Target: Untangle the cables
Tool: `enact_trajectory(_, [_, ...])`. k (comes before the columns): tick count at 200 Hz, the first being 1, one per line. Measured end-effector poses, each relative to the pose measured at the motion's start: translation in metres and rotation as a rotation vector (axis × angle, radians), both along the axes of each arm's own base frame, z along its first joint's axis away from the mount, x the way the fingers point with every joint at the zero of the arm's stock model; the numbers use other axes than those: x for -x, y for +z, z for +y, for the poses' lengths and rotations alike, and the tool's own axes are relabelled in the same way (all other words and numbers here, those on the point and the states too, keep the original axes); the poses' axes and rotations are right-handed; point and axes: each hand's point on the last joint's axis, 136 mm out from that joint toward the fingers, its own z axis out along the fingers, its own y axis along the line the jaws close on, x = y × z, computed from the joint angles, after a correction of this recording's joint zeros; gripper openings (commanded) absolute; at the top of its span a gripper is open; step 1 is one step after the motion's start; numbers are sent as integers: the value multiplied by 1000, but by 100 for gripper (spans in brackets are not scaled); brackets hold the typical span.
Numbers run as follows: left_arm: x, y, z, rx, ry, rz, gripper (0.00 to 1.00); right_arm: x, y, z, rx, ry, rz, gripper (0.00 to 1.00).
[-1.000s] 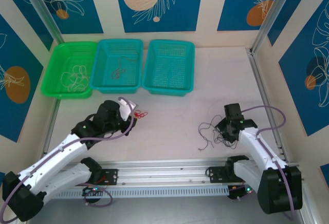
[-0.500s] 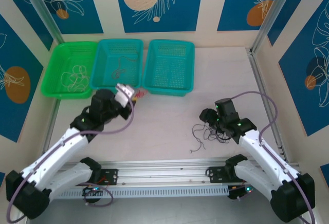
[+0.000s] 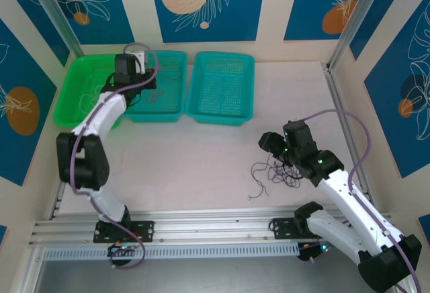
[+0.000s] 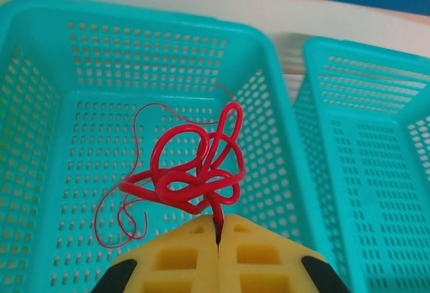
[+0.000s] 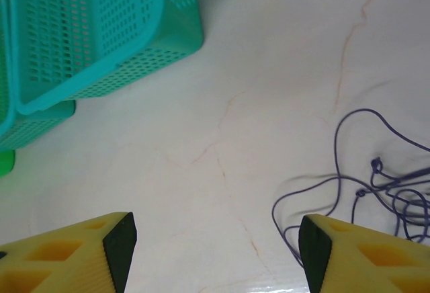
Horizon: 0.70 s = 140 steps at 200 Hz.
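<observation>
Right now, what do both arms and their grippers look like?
Both the left arm and the right arm have white shells, black joints and a lilac cable looping outside. The left gripper and right gripper have yellow fingers with moulded pockets; the right's show black inner faces.

The left arm (image 3: 99,117) and right arm (image 3: 349,195) are white with black joints, lilac cables (image 3: 336,111), yellow fingers (image 4: 181,263)

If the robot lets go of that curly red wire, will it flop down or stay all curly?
Probably it stays curly: the red wire holds its loops though the fingers pinch it at just one spot. It looks very light, being so thin, so it should drop softly into the teal basket.
</observation>
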Motion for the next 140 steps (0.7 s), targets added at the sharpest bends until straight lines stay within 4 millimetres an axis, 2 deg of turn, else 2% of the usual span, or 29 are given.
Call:
enact_trajectory(19, [-21, -23, 6, 33, 22, 65, 13, 3, -5, -2, 3, -9, 24, 67])
enact_trajectory(44, [-38, -46, 5, 79, 32, 138, 35, 7, -10, -3, 6, -17, 46, 67])
enact_trajectory(59, [-42, -52, 4, 93, 31, 164, 39, 8, -11, -4, 8, -17, 51, 67])
enact_trajectory(80, [-40, -50, 1, 112, 23, 174, 40, 10, -13, -6, 18, -21, 63, 67])
enact_trajectory(94, [-37, -41, -1, 124, 15, 159, 41, 11, -15, -9, 25, -35, 71, 68])
enact_trajectory(107, [-25, -27, -4, 146, 6, 132, 41, 12, -19, -13, 33, -61, 86, 68])
enact_trajectory(127, [12, 7, -13, 186, -28, 70, 42, 18, -37, -27, 67, -116, 137, 69])
enact_trajectory(140, [42, 40, -22, 207, -64, -3, 43, 21, -51, -39, 90, -158, 189, 69])
